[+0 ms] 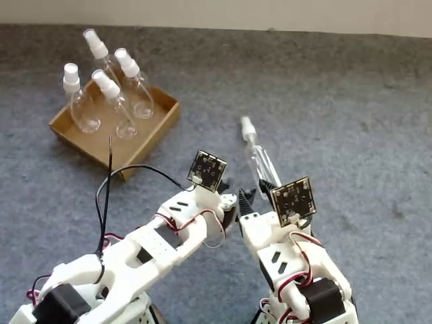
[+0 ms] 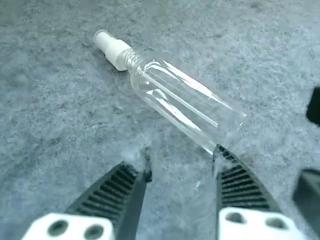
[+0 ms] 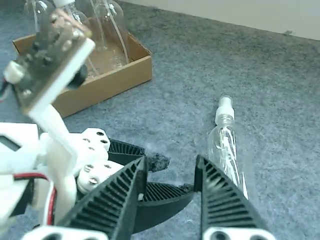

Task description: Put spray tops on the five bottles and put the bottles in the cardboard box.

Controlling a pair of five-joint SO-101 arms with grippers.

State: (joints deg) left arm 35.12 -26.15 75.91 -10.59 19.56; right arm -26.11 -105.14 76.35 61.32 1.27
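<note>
Clear bottle [image 1: 260, 162] lying on grey carpet [image 1: 351, 101], spray top [image 1: 248, 127] at far end

We see the left arm [image 1: 155, 246] lying from the lower left of the frame toward the centre, and the right arm [image 1: 290, 260] standing at the lower right beside it. We find the left claw [image 2: 181, 165] partly open and the right claw [image 3: 171, 165] parted too. Both point forward at a shallow downward slant, just beside each other.

Standing in the brown cardboard box [image 1: 155, 138], four clear plastic spray bottles [image 1: 119, 108]; lying well right of it, a fifth bottle [image 1: 259, 159].
</note>
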